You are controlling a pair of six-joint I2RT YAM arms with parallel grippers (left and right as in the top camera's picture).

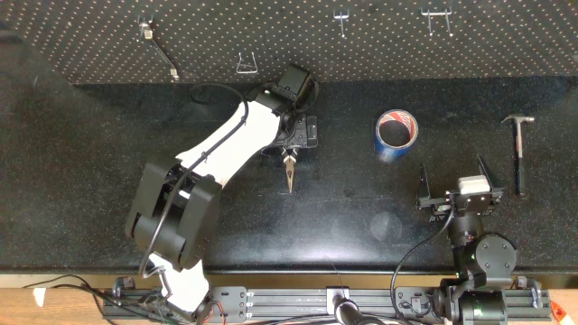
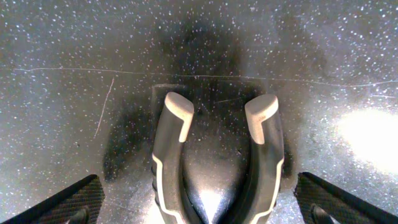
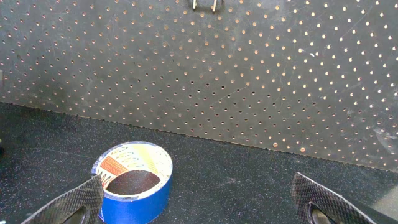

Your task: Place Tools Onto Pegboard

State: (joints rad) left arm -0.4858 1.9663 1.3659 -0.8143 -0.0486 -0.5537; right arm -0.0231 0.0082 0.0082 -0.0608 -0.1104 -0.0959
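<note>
Mid-desk (image 1: 81, 181), left pincer (image 2: 199, 198) sits over the pliers (image 2: 171, 143), fingers wide apart, handles between them, untouched. Right pincer (image 3: 199, 202) apart, near tape (image 3: 134, 180). Hammer (image 1: 518, 153) lies desk right; wrench (image 1: 161, 47) hangs on pegboard (image 1: 379, 50).

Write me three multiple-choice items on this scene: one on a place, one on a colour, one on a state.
1. Where is the hammer?
A) hung on the pegboard
B) in the right gripper
C) flat on the table, at its right end

2. What colour is the tape's outer wall?
A) red
B) blue
C) green

3. How is the left gripper?
A) open, either side of the pliers
B) shut on the pliers
C) shut on the tape

Key:
1 C: the top view shows it lying there, untouched.
2 B: the wall shows blue in the top and right wrist views.
3 A: its fingers stand wide of the handles.
</note>
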